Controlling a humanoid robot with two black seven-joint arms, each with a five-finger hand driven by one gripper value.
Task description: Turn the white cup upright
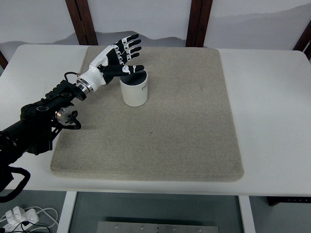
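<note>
A white cup (134, 90) stands upright on the beige mat (184, 121), its dark inside facing up, in the mat's upper left part. My left hand (121, 55) hovers just behind and left of the cup. Its fingers are spread and hold nothing, and the thumb (131, 70) reaches over the cup's rim. The black left arm comes in from the lower left edge. No right arm shows.
The mat lies on a white table (272, 97). Dark wooden posts (200, 22) stand against the wall behind the table. White cables (22, 216) lie on the floor at the lower left.
</note>
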